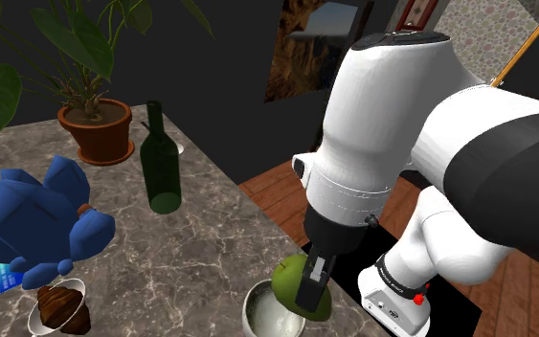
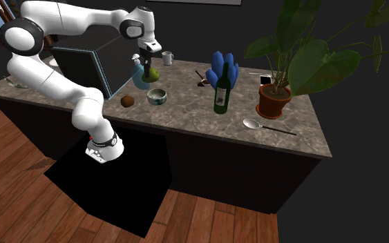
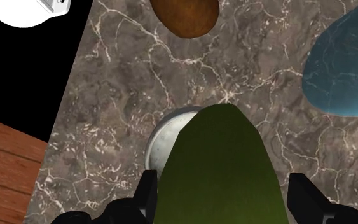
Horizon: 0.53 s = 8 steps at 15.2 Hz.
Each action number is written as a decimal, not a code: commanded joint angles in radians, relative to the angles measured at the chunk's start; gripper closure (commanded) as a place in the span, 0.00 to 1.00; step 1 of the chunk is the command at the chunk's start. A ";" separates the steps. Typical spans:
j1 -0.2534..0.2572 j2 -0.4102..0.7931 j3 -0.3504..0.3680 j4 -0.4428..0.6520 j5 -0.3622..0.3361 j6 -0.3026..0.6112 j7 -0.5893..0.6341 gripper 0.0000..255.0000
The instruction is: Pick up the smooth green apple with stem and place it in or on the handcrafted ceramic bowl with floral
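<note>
Here the all-black gripper [image 3: 223,181] clasps the smooth green apple [image 3: 219,159] between its 2 fingers. It holds the apple just above the round pale ceramic bowl [image 3: 161,137] on the veined marble counter [image 3: 120,76], apparently lined up for release.
</note>
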 commanded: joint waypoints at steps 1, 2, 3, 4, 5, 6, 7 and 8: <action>0.003 -0.001 0.007 -0.028 0.007 0.027 -0.004 1.00; 0.004 0.001 0.011 -0.039 0.010 0.040 -0.006 1.00; 0.004 0.003 0.015 -0.051 0.013 0.054 -0.009 1.00; 0.005 0.006 0.019 -0.062 0.015 0.068 -0.011 1.00; 0.005 0.008 0.023 -0.073 0.018 0.081 -0.013 1.00; 0.006 0.011 0.027 -0.084 0.021 0.095 -0.015 1.00; 0.006 0.015 0.031 -0.094 0.024 0.109 -0.017 1.00; 0.006 0.018 0.036 -0.105 0.027 0.123 -0.019 1.00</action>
